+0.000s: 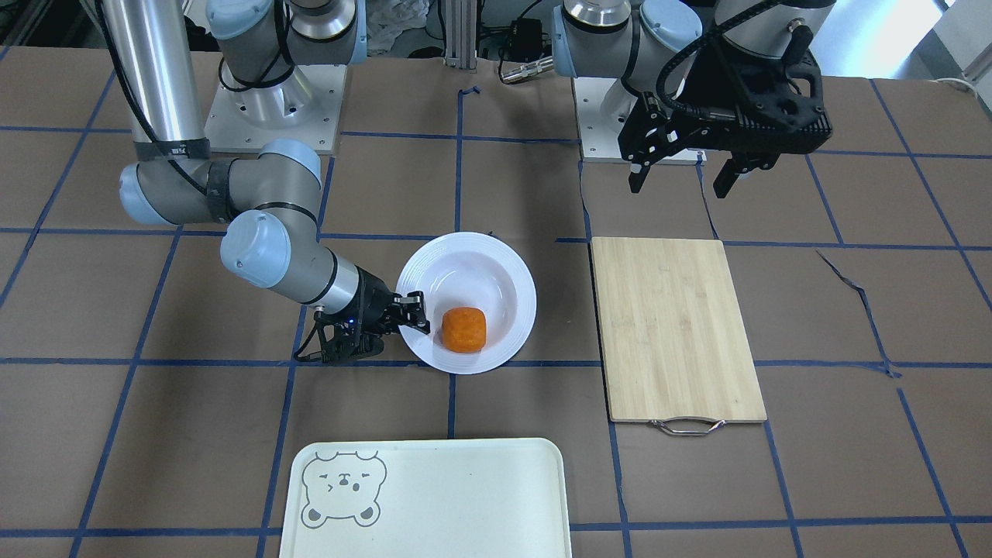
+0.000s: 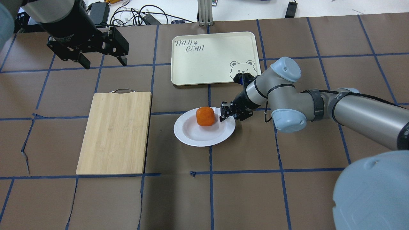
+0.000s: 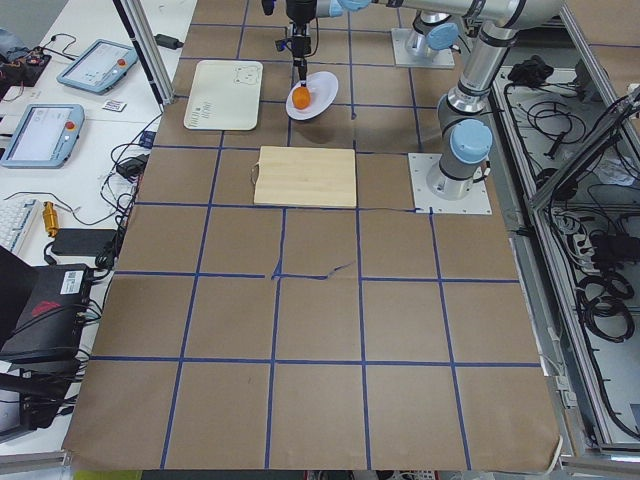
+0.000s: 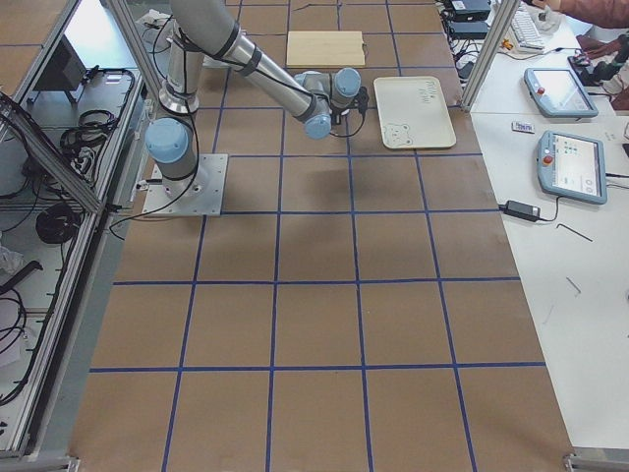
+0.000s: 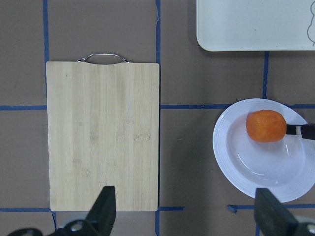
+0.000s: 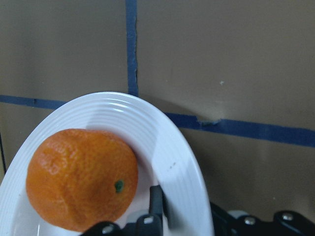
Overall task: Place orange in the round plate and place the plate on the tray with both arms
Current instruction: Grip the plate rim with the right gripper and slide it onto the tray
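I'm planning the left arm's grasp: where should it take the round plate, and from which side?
Probably the bare wide rim facing the cutting board, opposite the right gripper. The round plate lies flat and the orange sits toward the right gripper's side.

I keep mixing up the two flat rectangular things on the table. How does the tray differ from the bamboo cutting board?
The tray is pale cream with rounded corners, a raised rim and a bear-face drawing; the cutting board is tan wood grain with squarer corners and no drawing. The cutting board has a metal handle on one short end; the tray has none. Both are rectangular, lie flat on the table and carry nothing.
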`<state>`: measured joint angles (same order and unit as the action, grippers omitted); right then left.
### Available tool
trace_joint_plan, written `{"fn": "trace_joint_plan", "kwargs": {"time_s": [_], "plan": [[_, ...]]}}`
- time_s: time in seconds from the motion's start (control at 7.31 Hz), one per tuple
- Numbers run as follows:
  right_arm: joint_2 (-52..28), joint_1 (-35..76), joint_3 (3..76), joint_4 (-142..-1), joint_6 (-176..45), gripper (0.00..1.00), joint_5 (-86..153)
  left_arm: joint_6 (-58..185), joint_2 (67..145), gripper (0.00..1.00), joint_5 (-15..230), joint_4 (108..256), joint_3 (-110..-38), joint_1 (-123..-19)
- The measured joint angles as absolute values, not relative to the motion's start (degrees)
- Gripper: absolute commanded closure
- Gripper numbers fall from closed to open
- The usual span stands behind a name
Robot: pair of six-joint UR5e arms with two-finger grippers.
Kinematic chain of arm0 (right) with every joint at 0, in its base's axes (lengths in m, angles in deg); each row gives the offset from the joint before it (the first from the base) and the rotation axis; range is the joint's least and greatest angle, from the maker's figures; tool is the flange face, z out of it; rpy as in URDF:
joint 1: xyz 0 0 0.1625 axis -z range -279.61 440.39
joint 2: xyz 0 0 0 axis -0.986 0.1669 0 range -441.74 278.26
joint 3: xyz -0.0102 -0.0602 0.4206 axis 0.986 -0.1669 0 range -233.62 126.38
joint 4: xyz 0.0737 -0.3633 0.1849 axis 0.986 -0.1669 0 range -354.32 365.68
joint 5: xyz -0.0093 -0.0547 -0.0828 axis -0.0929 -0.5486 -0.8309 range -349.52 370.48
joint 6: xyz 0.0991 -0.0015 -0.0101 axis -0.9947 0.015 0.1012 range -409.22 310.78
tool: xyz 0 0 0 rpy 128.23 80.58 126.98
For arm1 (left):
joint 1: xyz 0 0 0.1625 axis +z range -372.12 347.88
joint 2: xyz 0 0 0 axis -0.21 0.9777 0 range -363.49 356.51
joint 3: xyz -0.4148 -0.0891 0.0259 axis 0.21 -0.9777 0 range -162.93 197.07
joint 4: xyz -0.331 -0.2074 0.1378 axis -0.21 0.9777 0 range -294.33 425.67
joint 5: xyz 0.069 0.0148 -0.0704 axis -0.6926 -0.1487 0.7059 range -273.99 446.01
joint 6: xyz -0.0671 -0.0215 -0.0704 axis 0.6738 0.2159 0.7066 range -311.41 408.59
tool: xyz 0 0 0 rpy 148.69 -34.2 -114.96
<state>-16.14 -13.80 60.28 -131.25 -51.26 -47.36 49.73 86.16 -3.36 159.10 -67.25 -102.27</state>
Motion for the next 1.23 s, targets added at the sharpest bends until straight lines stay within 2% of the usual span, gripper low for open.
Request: {"fn": "trace_joint_plan", "kwargs": {"time_s": [0.55,0.82,0.96,1.23], "plan": [[-12.0,-13.7,57.4,-132.4,-50.3,1.0,-40.5,49.7,86.2,0.0,-3.4,159.1,-67.3,-102.3],[-11.4,-13.4,56.6,-137.8,-49.2,1.0,-36.8,49.7,86.2,0.0,-3.3,159.2,-67.3,-102.3],[-12.7,-13.0,54.5,-140.0,-47.8,1.0,-36.3,49.7,86.2,0.0,-3.3,159.2,-67.3,-102.3],[-19.1,-11.6,44.2,-141.0,-45.7,1.0,-36.6,49.6,86.2,0.0,-3.3,159.2,-67.3,-102.3]]}}
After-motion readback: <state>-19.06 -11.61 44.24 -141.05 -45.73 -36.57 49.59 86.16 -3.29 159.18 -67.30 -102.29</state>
